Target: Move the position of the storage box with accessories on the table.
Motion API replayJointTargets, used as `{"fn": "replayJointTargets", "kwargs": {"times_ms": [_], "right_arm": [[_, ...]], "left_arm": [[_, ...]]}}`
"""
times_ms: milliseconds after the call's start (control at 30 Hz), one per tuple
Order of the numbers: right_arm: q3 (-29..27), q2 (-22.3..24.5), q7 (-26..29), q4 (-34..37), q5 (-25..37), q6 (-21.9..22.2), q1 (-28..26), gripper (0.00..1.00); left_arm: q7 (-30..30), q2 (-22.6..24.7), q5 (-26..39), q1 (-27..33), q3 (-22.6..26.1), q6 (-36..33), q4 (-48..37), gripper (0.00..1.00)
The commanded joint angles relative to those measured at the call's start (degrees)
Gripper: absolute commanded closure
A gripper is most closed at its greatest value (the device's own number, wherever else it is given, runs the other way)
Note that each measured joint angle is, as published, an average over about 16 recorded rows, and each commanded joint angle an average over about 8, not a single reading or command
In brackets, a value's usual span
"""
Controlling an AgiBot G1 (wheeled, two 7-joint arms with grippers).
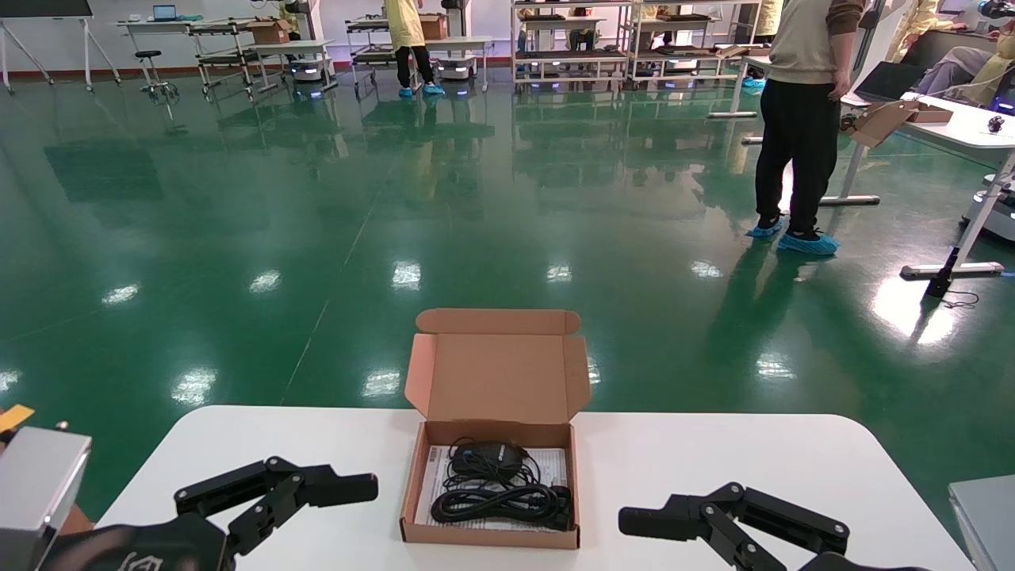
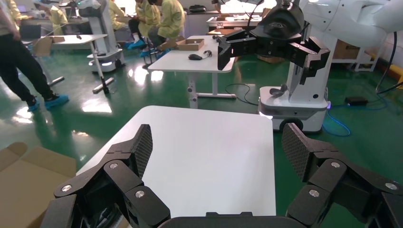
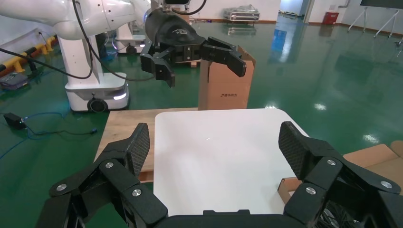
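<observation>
The brown cardboard storage box (image 1: 412,496) lies on the white table (image 1: 714,476), at its middle near the far edge, with its lid flap (image 1: 498,377) standing open. Inside are a black coiled cable (image 1: 499,501), a small black adapter (image 1: 490,454) and a white printed sheet (image 1: 438,474). My left gripper (image 1: 349,493) is open and empty to the left of the box, a short gap away. My right gripper (image 1: 646,523) is open and empty to the right of it. The left wrist view shows the box lid (image 2: 28,185); the right wrist view shows a box corner (image 3: 291,186).
A person (image 1: 801,119) stands on the green floor at the far right, beside another white desk (image 1: 971,131). A grey block (image 1: 40,476) sits off the table's left end and a grey panel (image 1: 987,507) off its right. An upright carton (image 3: 223,85) stands beyond the table's left end.
</observation>
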State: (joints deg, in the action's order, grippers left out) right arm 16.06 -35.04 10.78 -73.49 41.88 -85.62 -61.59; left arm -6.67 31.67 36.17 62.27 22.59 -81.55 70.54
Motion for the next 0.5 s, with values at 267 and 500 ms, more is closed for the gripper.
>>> {"fn": "replayJointTargets", "kwargs": {"times_ms": [267,500], "right_arm": [[0.0,0.0,0.0,0.0,0.0,0.0,0.0,0.0],[0.4,0.3,0.9,-0.1,0.7,0.1,-0.2,0.0]], "left_arm": [[0.0,0.0,0.0,0.0,0.0,0.0,0.0,0.0],[0.0,0.0,0.0,0.0,0.0,0.0,0.0,0.0]]}}
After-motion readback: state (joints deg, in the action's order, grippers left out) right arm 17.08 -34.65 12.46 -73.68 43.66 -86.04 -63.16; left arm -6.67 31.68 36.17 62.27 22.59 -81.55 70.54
